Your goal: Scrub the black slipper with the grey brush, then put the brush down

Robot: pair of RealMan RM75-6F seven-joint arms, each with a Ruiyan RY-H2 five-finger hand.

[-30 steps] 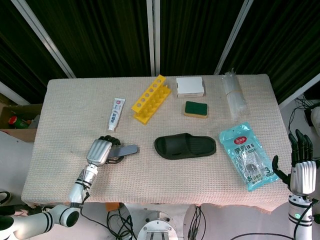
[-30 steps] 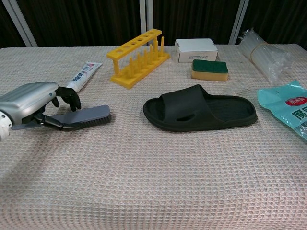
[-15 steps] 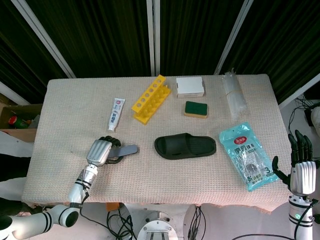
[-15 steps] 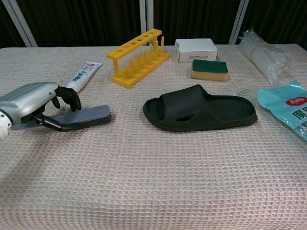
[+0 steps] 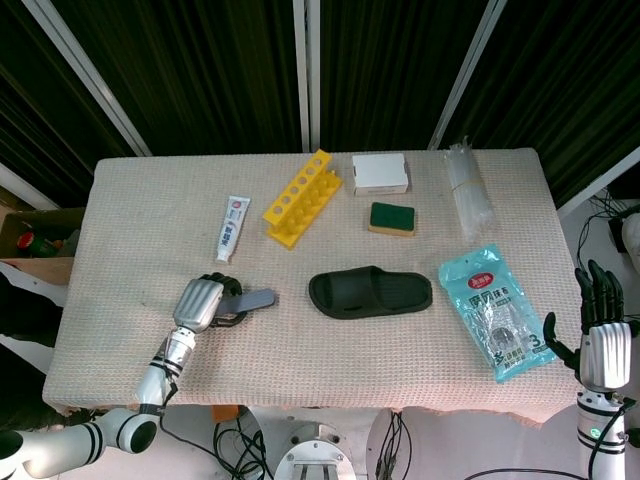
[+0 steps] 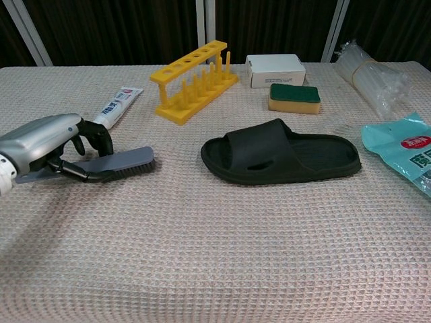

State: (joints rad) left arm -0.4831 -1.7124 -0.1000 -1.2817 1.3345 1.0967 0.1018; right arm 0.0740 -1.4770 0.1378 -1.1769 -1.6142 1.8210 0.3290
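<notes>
dark slatted panels stand behind our waffle-weave table (image 6: 222, 269). near its middle lies the black slipper (image 6: 279, 153); well to its left our left hand (image 6: 47, 145) grips the grey brush (image 6: 121, 161). our right hand (image 5: 600, 335) hangs off the right edge, fingers spread, holding nothing.

— What did the left hand (image 6: 50, 145) look like?
— A silver shell with black fingers, on a white-and-silver jointed forearm.
— And the right hand (image 5: 601, 325)?
— It matched: silver back, black fingers.
</notes>
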